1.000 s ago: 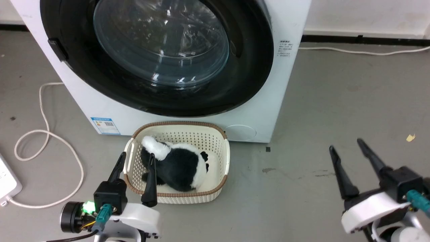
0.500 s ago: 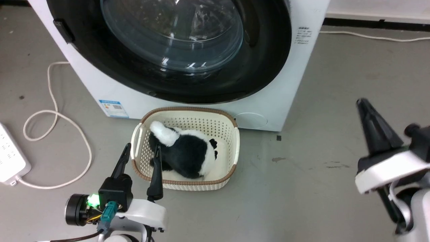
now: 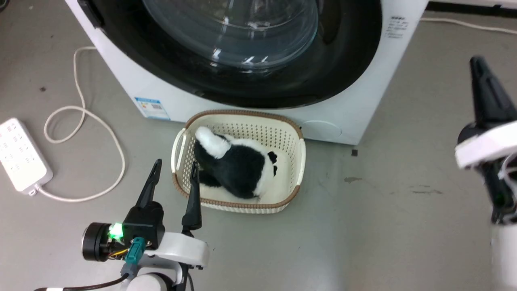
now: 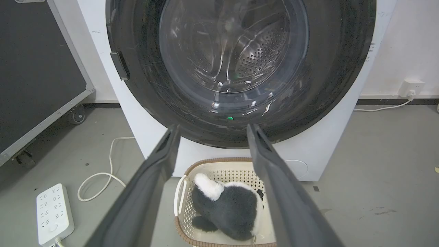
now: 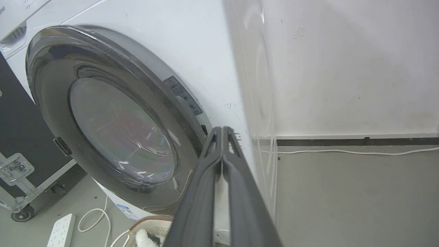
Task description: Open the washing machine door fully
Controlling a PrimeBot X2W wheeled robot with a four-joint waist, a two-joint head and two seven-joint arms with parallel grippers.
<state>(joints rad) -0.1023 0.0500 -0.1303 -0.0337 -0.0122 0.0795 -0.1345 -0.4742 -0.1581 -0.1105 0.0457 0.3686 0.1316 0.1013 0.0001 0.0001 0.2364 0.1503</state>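
Note:
The washing machine (image 3: 363, 113) is a big white box, and the washing machine door (image 3: 343, 60) lies flat against its front. The door has a glossy black rim around a bulging glass bowl. A small dark handle (image 4: 120, 65) sits on the rim's left side. My left gripper (image 3: 176, 163) is open and low in front of the machine, its fingers beside the basket's near left corner. My right gripper (image 3: 477, 62) is shut on nothing. It is raised to the right of the machine and apart from it. In the right wrist view its tips (image 5: 219, 129) point at the door's (image 5: 120, 137) right edge.
A cream basket (image 3: 242, 114) holding a black-and-white plush toy (image 3: 238, 165) stands on the floor right below the door. A white power strip (image 3: 22, 153) and looped cable (image 3: 101, 121) lie at the left. A black wheeled case (image 4: 34, 68) stands left of the machine.
My right gripper has shut its fingers and risen up along the right side of the view. The head camera has shifted, and my left gripper stays open in place.

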